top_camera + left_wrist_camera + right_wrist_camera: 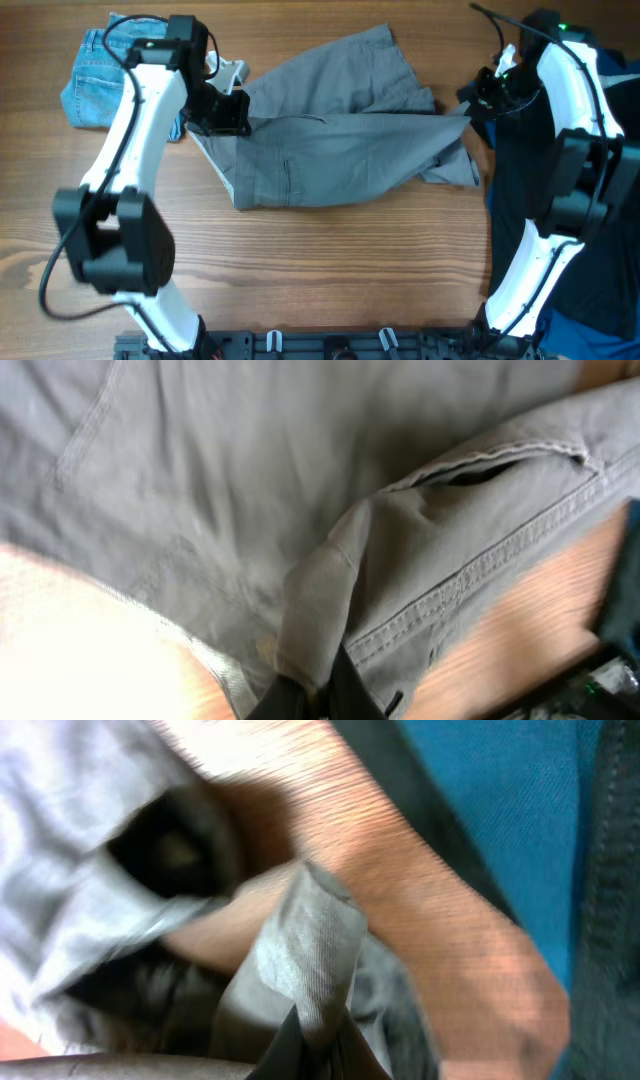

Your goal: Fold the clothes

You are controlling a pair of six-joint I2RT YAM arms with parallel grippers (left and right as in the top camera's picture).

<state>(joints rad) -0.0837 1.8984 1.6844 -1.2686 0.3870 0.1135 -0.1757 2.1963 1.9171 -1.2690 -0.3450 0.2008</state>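
The grey shorts (pixel 340 140) lie spread across the middle of the wooden table, stretched between both arms. My left gripper (pixel 240 118) is shut on a fold of the grey cloth at the shorts' left end; the left wrist view shows the pinched fold (pixel 318 620) next to a pocket seam. My right gripper (pixel 472 110) is shut on the shorts' right corner; the right wrist view shows grey cloth (pixel 305 960) clamped between the fingers above the table.
Light-blue denim shorts (pixel 95 75) lie at the far left, partly under my left arm. A large black and blue garment (pixel 560 250) covers the right side of the table; its blue cloth shows in the right wrist view (pixel 500 780).
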